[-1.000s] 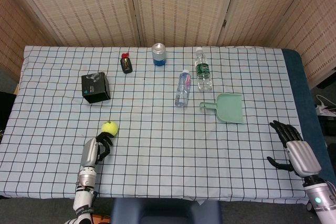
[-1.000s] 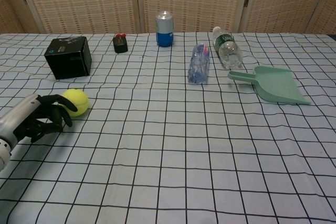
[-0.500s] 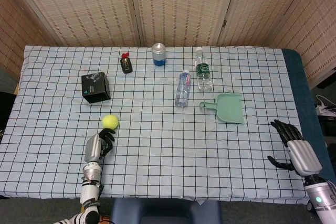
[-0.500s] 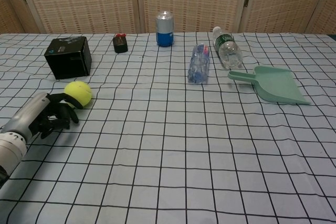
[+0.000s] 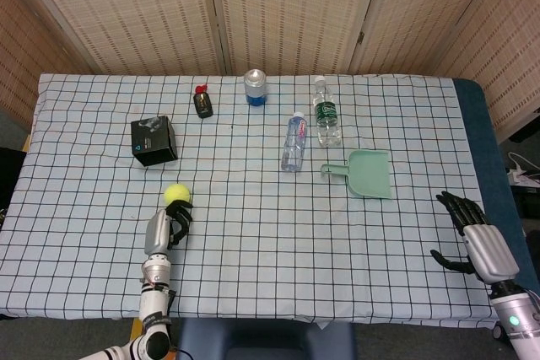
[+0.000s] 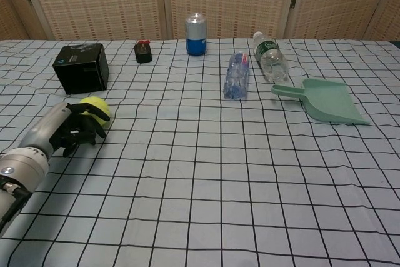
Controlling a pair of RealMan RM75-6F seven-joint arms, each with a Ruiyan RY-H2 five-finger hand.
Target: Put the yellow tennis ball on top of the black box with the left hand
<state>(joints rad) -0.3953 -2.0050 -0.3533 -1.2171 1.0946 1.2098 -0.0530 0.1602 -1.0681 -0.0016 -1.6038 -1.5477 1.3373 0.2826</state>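
The yellow tennis ball [image 6: 97, 109] is a bright yellow-green, fuzzy-looking sphere lying on the checked tablecloth [image 5: 253, 208] at the near left, just nearer than the black box [image 6: 82, 67] and apart from it. The box is a dark cube with a small pale marking on its top and a tiny blue spot on one face; nothing lies on it.

The left hand [image 6: 72, 129] lies low over the cloth right in front of the ball, its dark fingers [image 6: 92, 119] curled and reaching against the ball's near side. The pictures do not show whether they actually grip it or only touch it; the ball looks to be resting on the cloth.

The right hand [image 5: 469, 232] hovers above the near right edge of the table, fingers spread apart and holding nothing.

Farther back are a blue-and-silver can [image 5: 255, 87] and two clear bottles [image 5: 293, 141], with a green dustpan [image 5: 369, 174] to their right
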